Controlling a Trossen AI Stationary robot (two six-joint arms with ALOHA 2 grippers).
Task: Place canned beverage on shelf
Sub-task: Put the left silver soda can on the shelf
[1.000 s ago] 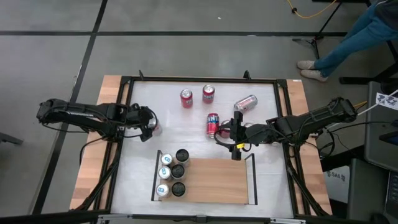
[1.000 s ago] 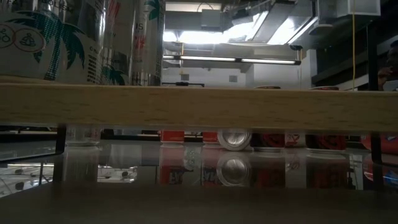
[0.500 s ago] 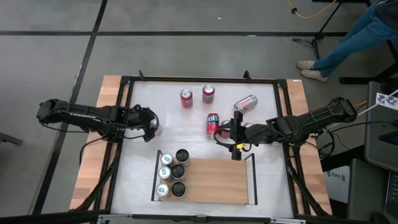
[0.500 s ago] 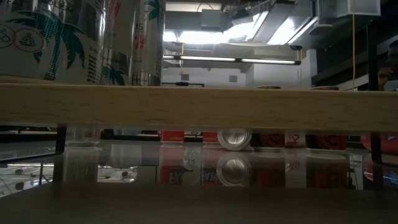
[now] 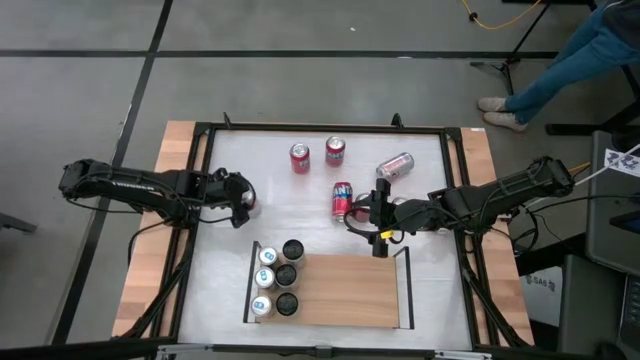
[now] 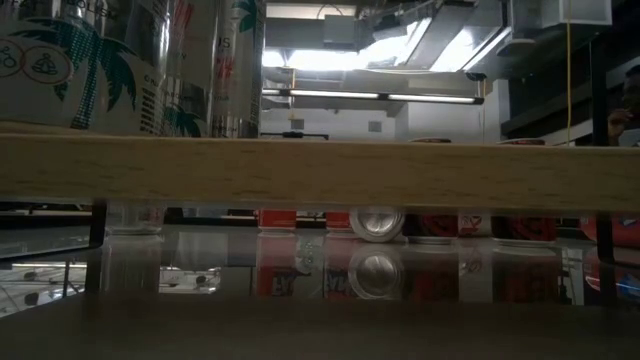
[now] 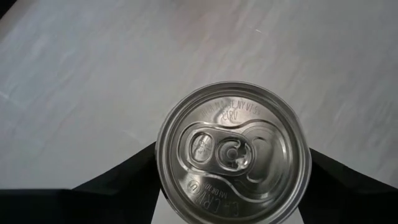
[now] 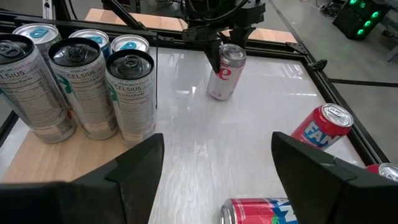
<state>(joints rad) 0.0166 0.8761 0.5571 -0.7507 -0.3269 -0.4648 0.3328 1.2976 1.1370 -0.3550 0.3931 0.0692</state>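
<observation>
My left gripper [image 5: 240, 200] is at the table's left, shut on a silver-white can with red marks [image 8: 222, 74]. The can's top [image 7: 233, 149] shows at the lower middle of the left wrist view. My right gripper [image 5: 378, 217] waits open and empty at mid-table [image 8: 217, 140]. A red and blue can [image 5: 343, 200] lies on its side just ahead of its fingers [image 8: 255, 211]. The light-wood shelf [image 5: 345, 292] with black end rails lies near the table's front edge. Several tall cans [image 5: 277, 277] stand on its left end. My left gripper pinches the can's upper part, just under the top rim [image 7: 161, 155], between its two fingers, one on each side. The fingers [image 8: 214, 57] come from above, pointing down. The can is tilted, and I cannot tell whether its base [image 8: 217, 95] touches the table.
Two red cans [image 5: 300, 157] [image 5: 335, 150] stand near the far edge, and a silver-red can [image 5: 395, 165] lies beside them. In the low view the shelf's wooden edge [image 6: 320, 170] spans the picture. A person's legs [image 5: 580, 55] show beyond the far right corner.
In the high view less of the silver-white can shows beside my left gripper than a second ago. My right gripper has kept still.
</observation>
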